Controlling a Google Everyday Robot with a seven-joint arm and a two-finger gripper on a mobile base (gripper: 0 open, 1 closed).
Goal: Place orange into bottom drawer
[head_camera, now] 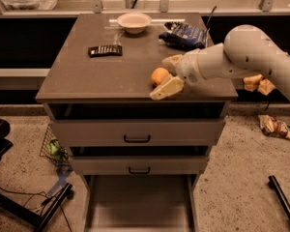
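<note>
The orange [159,75] sits on the brown cabinet top [96,76], near its front right edge. My gripper [168,75] comes in from the right on a white arm and is open, with one cream finger [166,87] in front of the orange and the other [172,61] behind it. The fruit lies in the gap between them, resting on the top. The bottom drawer [140,202] is pulled out below the cabinet, its flat floor bare. The two upper drawers are almost shut.
A white bowl [134,21], a black flat device [105,50] and a blue snack bag [186,34] lie on the cabinet top. A yellow cloth [259,83] is behind the arm. A wrapper [275,127], a black bar [282,202] and a wire basket [53,149] are on the floor.
</note>
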